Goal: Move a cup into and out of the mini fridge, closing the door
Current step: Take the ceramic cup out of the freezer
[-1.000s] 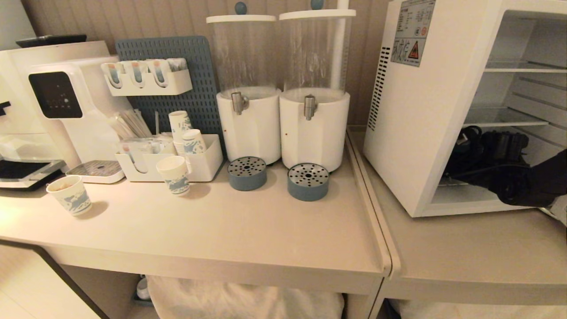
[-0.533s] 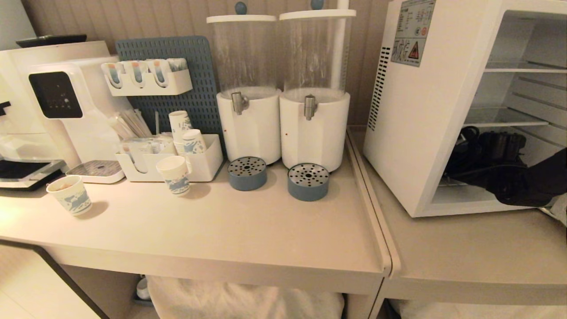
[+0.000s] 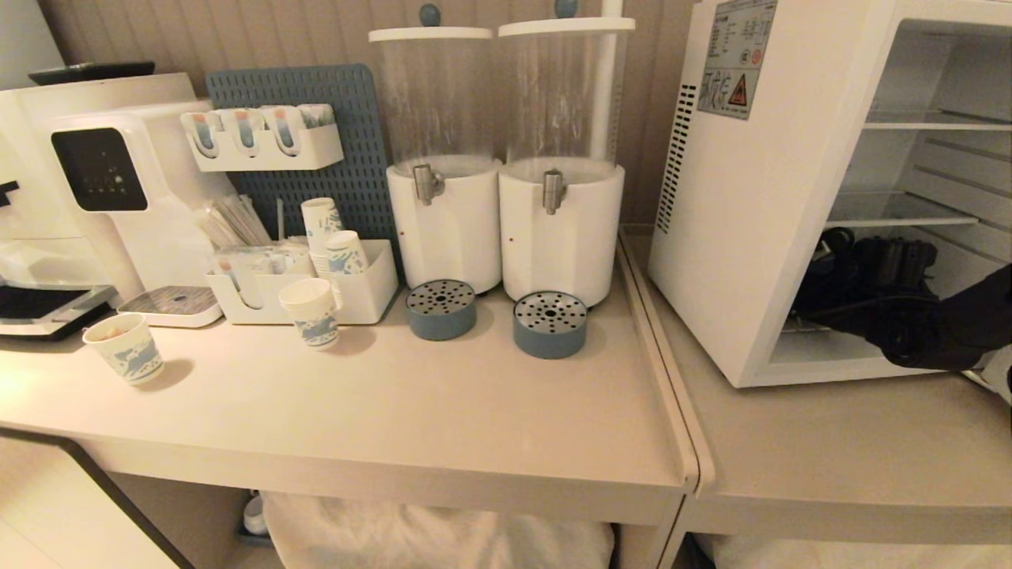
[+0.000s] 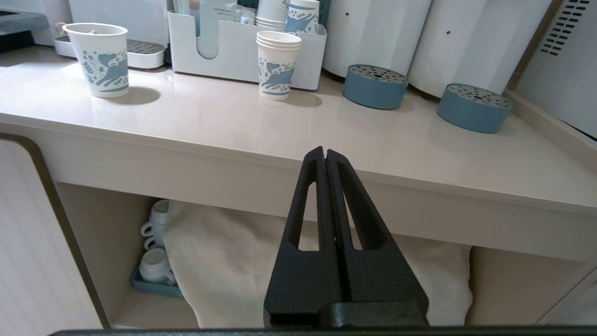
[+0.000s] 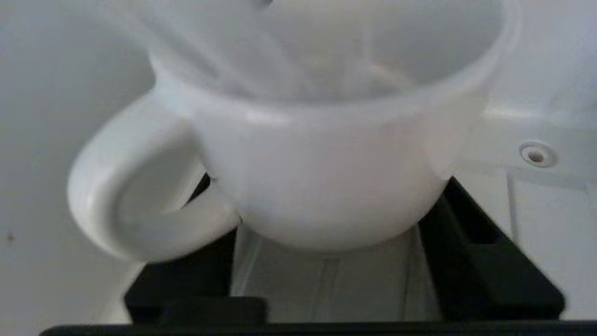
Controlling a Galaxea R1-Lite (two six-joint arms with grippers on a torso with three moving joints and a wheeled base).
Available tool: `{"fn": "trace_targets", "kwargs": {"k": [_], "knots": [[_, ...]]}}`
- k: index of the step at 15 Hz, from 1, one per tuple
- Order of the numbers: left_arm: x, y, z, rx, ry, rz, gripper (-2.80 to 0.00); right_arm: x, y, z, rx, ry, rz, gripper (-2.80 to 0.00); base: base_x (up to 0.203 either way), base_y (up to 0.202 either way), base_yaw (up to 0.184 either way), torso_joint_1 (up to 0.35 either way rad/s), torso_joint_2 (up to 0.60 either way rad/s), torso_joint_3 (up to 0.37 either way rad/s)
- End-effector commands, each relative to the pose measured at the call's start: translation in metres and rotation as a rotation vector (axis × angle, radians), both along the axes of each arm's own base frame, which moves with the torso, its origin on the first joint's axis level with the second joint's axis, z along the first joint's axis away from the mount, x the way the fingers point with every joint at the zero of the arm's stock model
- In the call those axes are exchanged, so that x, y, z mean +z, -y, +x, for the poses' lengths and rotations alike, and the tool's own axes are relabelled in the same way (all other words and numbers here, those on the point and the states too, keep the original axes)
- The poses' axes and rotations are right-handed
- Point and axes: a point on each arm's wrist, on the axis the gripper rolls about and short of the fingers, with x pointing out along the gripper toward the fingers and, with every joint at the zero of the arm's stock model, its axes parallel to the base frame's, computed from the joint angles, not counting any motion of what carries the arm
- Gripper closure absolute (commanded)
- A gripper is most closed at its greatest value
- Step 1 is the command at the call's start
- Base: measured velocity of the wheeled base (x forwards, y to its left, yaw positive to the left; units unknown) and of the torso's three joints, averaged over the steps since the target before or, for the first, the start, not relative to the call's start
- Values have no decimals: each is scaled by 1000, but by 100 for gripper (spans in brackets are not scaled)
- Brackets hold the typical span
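Note:
The mini fridge (image 3: 751,237) stands open on the right counter. Of its door only a pale corner (image 3: 1002,378) shows at the view's right edge. My right gripper (image 3: 850,269) reaches onto the fridge's bottom level. The cup (image 5: 326,177), a squat white mug with a loop handle, sits between its fingers there. Both black fingers (image 5: 447,210) press against the cup's sides, so the right gripper (image 5: 326,186) is shut on it. The head view hides the cup behind the arm. My left gripper (image 4: 325,151) is shut and empty, parked low in front of the counter edge.
Two white drink dispensers (image 3: 506,229) with blue drip trays (image 3: 549,324) stand left of the fridge. Patterned paper cups (image 3: 310,312), an organiser box and a coffee machine (image 3: 103,182) fill the left counter. White mugs (image 4: 156,266) sit on a tray under the counter.
My right arm has barely shifted inside the fridge. Nothing on the counter has moved.

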Motion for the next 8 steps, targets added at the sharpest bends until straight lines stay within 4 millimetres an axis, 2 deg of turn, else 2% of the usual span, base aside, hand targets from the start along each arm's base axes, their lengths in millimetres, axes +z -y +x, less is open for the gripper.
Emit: {"fn": "trace_targets", "kwargs": {"k": [1,8], "knots": [[-11,0,3,0,-34,-1,0,-3,0,0,4,-4,2,0,0,0,0,0,0,0],[-11,0,3,0,-34,-1,0,-5,1,0,4,-10,4,0,0,0,0,0,0,0]]}}
